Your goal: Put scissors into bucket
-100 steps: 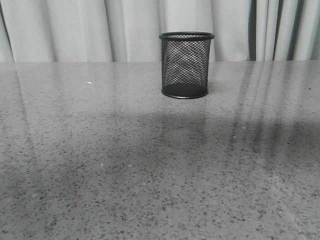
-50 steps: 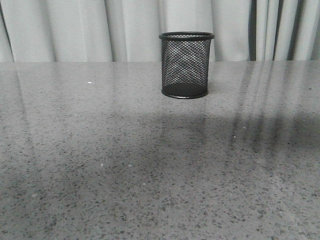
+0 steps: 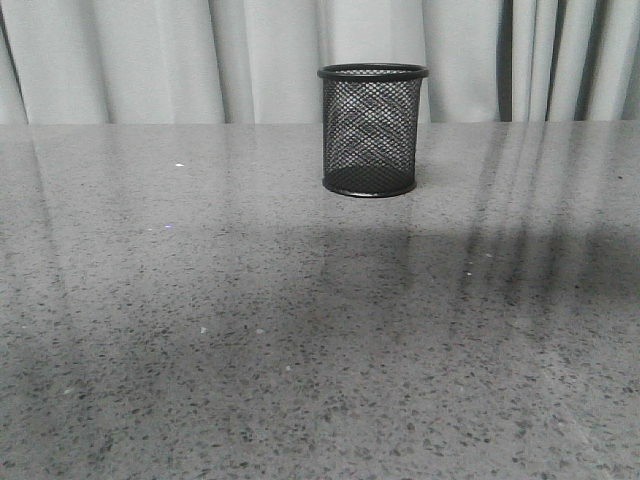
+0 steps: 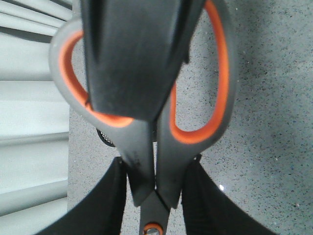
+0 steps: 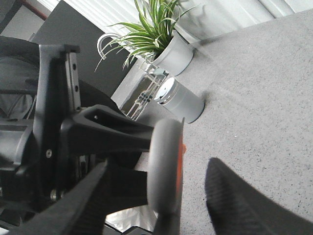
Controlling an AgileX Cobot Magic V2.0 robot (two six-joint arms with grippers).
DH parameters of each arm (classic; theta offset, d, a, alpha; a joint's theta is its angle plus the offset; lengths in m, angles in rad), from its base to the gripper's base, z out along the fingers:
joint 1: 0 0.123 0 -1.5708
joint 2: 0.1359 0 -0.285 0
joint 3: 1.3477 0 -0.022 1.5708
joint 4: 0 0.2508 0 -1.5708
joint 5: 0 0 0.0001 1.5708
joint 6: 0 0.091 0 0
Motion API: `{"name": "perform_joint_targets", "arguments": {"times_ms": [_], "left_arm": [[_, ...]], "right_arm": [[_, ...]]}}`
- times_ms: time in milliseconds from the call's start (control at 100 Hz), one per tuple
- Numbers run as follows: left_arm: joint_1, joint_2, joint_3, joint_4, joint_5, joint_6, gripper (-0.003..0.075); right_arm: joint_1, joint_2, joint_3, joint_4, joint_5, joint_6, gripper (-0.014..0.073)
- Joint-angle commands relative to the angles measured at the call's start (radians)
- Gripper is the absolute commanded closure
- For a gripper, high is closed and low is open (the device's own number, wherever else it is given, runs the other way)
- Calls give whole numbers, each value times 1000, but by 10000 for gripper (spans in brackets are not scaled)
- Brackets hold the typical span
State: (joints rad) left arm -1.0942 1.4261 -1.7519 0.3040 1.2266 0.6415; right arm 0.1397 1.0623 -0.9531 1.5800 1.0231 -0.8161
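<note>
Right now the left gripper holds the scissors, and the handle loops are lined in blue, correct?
Not quite. The left gripper does hold the scissors, but the handle loops are lined in orange, not blue. The left wrist view shows this clearly.

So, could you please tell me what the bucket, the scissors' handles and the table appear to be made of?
Bucket: looks like black metal wire mesh, see-through, with a solid rim and base.
Scissors: handles look like matte grey plastic; the orange lining may be a softer rubbery material, though that is uncertain.
Table: speckled grey, stone-like, polished enough to reflect the curtains; possibly laminate.
</note>
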Motion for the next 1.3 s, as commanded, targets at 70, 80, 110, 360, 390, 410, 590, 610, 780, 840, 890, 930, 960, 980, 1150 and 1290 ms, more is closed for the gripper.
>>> {"name": "perform_joint_targets", "arguments": {"times_ms": [70,80,110,360,390,410,590,610,780,840,890,930,960,980,1150,1290], "left_arm": [[-9,-26,-30,15,-75,-13,741],[-9,-26,-30,15,-77,-13,741],[-9,-26,-30,15,-79,-13,741],[-9,-26,-30,13,-73,-13,579],[-9,-26,-30,13,-73,-13,510],[-9,-26,-30,13,-73,-13,465],[-9,-30,-30,36,-76,-13,216],[-9,-32,-30,45,-76,-16,218],[15,-48,-30,132,-63,-18,228],[44,-61,-30,130,-63,-33,228],[77,-74,-30,128,-67,-72,228],[110,-85,-30,128,-75,-107,228],[134,-93,-30,126,-77,-127,228],[152,-99,-30,123,-79,-138,228],[301,-142,-30,111,-88,-176,228],[400,-176,-30,80,-92,-176,228]], "right_arm": [[3,-7,-32,68,3,-42,372],[3,-7,-32,66,3,-42,381],[3,-7,-32,63,3,-42,418],[3,-7,-32,59,7,-44,602],[3,-7,-32,59,7,-43,611],[3,-7,-32,59,7,-43,615],[3,-7,-32,44,-18,-43,639],[3,-7,-32,38,-27,-43,639],[3,-7,-32,-60,-140,-43,638],[3,-7,-46,-117,-180,-43,638],[3,-7,-65,-179,-206,-32,638],[3,-7,-88,-217,-229,-18,638],[3,-7,-104,-260,-245,6,638],[3,-7,-119,-279,-258,23,638],[3,25,-253,-579,-287,198,638],[3,94,-375,-793,-238,328,638]]}}
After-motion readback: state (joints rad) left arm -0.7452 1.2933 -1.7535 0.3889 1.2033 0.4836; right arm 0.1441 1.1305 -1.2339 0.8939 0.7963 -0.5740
